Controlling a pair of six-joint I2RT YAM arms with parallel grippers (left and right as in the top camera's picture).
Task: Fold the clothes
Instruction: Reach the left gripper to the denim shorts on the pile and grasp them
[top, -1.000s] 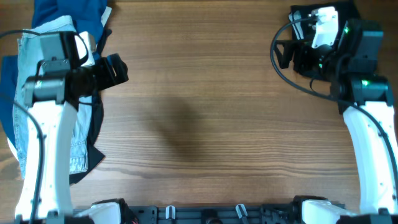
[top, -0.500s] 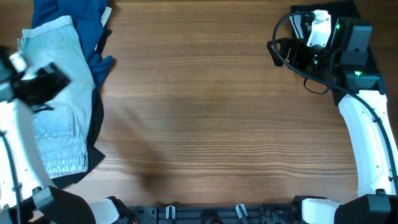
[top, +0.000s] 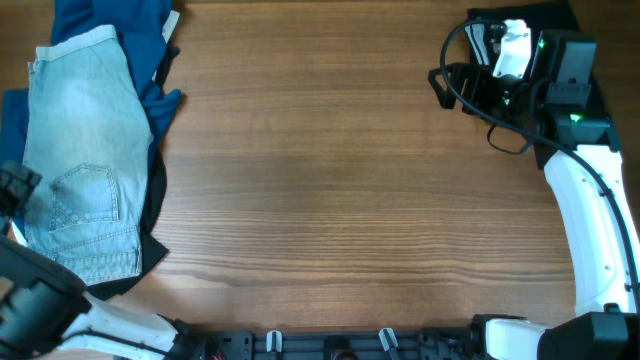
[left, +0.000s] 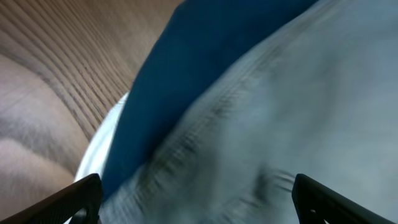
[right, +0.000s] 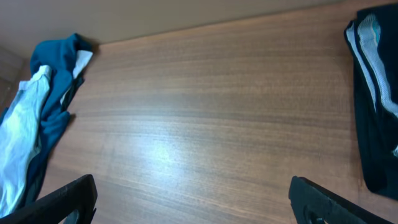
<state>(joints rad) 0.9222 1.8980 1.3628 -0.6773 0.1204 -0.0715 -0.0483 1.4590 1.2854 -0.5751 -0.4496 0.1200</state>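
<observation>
Counted: one pale denim shorts (top: 85, 150) and one dark-blue shirt (top: 100, 15) below left pincer (left: 199, 202); one black garment (right: 376, 124) beside right pincer (right: 193, 200); one tabletop (top: 320, 180).

The wooden table (top: 330, 190) shows brown grain running side to side. A dark-blue shirt (top: 100, 15) lies crumpled at its far left corner. Black shorts (right: 376, 130) with white trim lie at the far right corner, well apart from the shirt.
</observation>
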